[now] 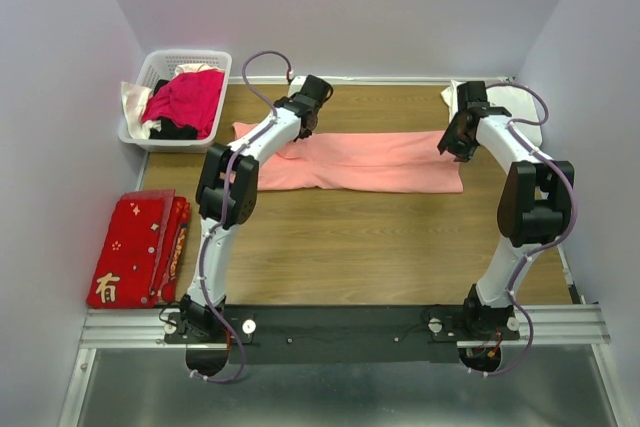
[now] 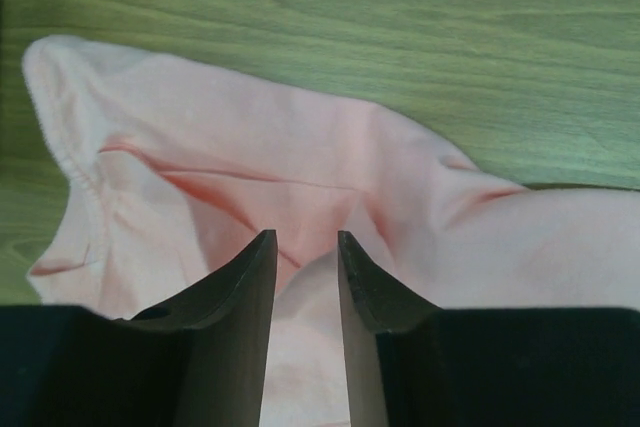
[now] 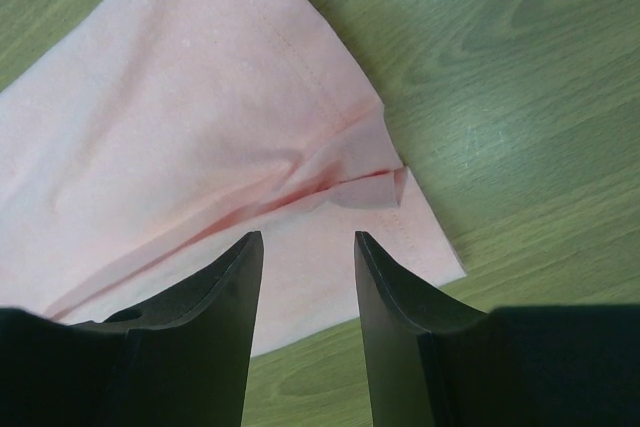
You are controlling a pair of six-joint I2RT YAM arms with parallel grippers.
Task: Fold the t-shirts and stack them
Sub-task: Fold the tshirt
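Inspecting the desk (image 1: 380,247), the salmon-pink t-shirt (image 1: 370,160) lies as a long band across the far middle, running left to right, flat apart from a few creases. A white t-shirt (image 1: 520,102) sits in the far right corner, partly hidden behind the right arm.

Left pincer (image 1: 303,133): over the shirt's left end. In the wrist view its fingers (image 2: 250,287) stand narrowly parted, with a low hump of pink cloth between them; no firm nip is evident. A stitched edge (image 2: 62,142) curls at the left of that view.

Right pincer (image 1: 456,143): over the shirt's right end. Its fingers (image 3: 235,287) are partly open above the cloth, holding nothing. A small rucked fold (image 3: 385,187) lies beside the hem corner.

Handling assessment: the fabric looks thin, light and limp. It will sag, drag and wrinkle if lifted from one point, and it is unlikely to slip or be damaged. A hold at both ends together, on the doubled hemmed edges or corners, should keep the band taut for the next fold.

Also noted: a white basket (image 1: 160,62) of mixed garments at far left, and a red cloth (image 1: 135,247) at near left.
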